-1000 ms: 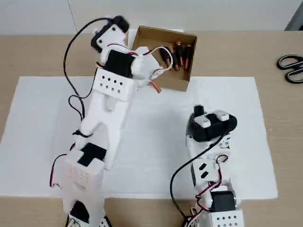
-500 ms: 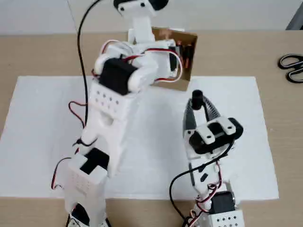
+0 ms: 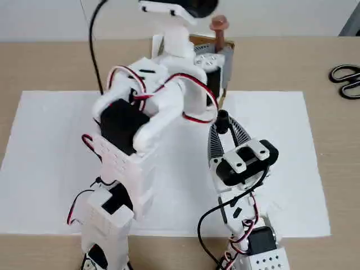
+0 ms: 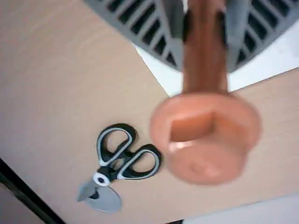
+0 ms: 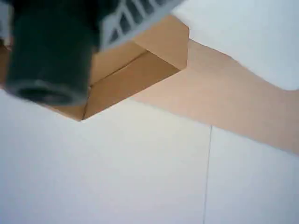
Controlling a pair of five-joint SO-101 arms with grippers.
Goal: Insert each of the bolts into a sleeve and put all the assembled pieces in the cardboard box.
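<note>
My left gripper is raised high over the cardboard box and is shut on a copper-coloured bolt. In the left wrist view the bolt sticks out of the gripper with its wide head toward the camera. My right gripper sits over the white sheet just in front of the box, shut on a black sleeve. The right wrist view has the sleeve close up, its open end facing out, with the box behind it. The left arm hides the box's inside.
A white paper sheet covers the middle of the wooden table. Black-handled scissors lie at the far right edge, also seen in the left wrist view as scissors on bare wood. Both arms crowd the space before the box.
The left arm has swung up from the box's front edge, lifting the bolt high. The right arm has unfolded and carried the black sleeve forward toward the box.
</note>
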